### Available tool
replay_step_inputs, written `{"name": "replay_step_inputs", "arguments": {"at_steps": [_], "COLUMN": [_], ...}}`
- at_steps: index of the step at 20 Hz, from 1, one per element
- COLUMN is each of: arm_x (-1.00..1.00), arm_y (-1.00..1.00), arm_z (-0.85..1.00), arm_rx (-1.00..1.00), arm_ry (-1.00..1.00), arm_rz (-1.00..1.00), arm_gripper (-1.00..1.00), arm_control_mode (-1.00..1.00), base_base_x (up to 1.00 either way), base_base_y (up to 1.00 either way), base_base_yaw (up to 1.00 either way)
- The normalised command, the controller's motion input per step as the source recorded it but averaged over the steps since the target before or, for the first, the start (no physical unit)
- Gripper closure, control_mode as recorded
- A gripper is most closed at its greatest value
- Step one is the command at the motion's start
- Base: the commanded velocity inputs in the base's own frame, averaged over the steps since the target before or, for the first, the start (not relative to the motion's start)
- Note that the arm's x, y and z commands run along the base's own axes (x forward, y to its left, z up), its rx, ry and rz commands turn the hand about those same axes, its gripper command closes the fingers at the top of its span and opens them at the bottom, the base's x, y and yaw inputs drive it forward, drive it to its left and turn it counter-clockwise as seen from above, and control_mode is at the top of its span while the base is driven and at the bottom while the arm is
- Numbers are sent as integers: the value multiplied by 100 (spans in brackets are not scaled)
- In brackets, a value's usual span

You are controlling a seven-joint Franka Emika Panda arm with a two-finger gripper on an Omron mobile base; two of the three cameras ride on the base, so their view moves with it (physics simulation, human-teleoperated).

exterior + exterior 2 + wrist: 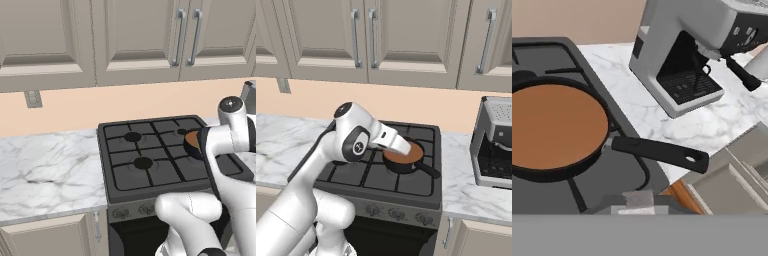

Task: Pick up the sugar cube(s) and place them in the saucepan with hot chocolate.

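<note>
Arm's over the stove (150,165) by the pan (554,132), sugar cube spotted between the fingers; next it needs to release the cube into the pan

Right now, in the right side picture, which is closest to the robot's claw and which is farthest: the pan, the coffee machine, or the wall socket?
1. Pan: on the stove, right under the claw.
2. Coffee machine: on the counter at the right.
3. Wall socket: far left, on the wall.
</note>
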Motion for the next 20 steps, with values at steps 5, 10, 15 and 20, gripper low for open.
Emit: {"name": "replay_step_inputs", "arguments": {"at_steps": [5,10,15,20], "arm_x": [31,21,11,19], "arm_y": [0,4,0,0], "arm_z": [0,0,-4,-26], "arm_rx": [13,15,25,25], "arm_ry": [0,0,2,0], "arm_rz": [6,9,7,9], "arm_gripper": [100,100,100,100], "arm_control_mode": [-100,-100,-100,-100], "base_base_x": [0,0,0,0], "base_base_y": [0,0,0,0], "base_base_yaw": [0,0,0,0]}}
